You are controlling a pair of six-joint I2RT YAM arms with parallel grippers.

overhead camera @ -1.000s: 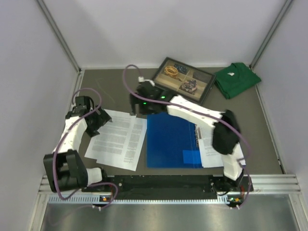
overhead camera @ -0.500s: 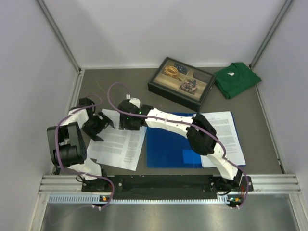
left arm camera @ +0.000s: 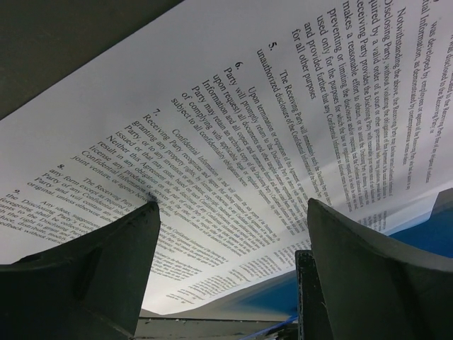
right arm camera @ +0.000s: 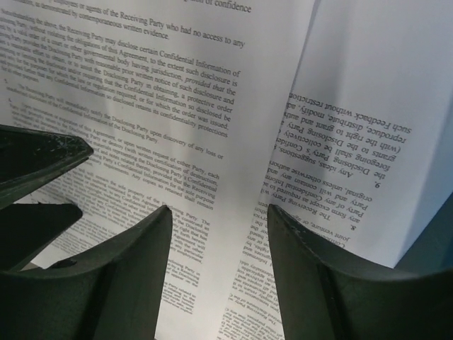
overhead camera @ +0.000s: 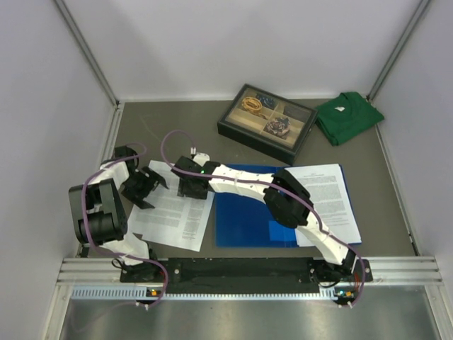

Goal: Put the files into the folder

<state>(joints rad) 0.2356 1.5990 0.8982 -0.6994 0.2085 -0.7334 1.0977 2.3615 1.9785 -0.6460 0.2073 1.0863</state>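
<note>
— Where are the files (overhead camera: pixel 173 212)?
— Some lie just left of the blue folder (overhead camera: pixel 248 209), others at its right edge.
— Any readable print?
— "Receiving Party", "Confidential Information", and clauses numbered 5, 6, 7.
— And the grippers?
— The left gripper (left arm camera: pixel 231 205) and right gripper (right arm camera: pixel 219 209) hang over the left sheets, jaws spread, gripping nothing.

Matt paper files (overhead camera: pixel 173 209), glossy plastic folder (overhead camera: pixel 248 212)

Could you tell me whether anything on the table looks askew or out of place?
Yes: the left sheets lie fanned and tilted beside the blue folder, while the right sheets sit at its other edge, apart from the rest.
</note>
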